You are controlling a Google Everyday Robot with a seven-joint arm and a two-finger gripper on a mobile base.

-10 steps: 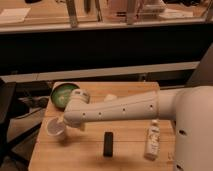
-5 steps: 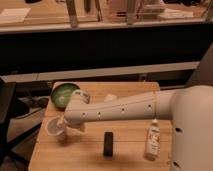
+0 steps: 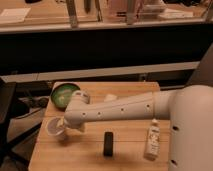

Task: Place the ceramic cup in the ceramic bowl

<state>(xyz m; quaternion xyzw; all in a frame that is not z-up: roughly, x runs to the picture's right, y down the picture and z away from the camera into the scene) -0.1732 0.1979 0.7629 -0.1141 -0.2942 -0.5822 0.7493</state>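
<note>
A: Gripper location?
B: Gripper is at the table's left edge, against the cup. Whether it grips: cannot tell.
A: Bowl?
B: Bowl is at the far-left corner, apart from the cup. 1 bottle lies near the right edge.

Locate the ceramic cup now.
Camera view: the ceramic cup sits near the table's left edge, nearer the camera than the ceramic bowl, with the gripper right beside it.

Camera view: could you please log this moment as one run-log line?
gripper: at ceramic cup | ceramic cup: near table left edge, not in ceramic bowl | ceramic bowl: behind cup
</note>
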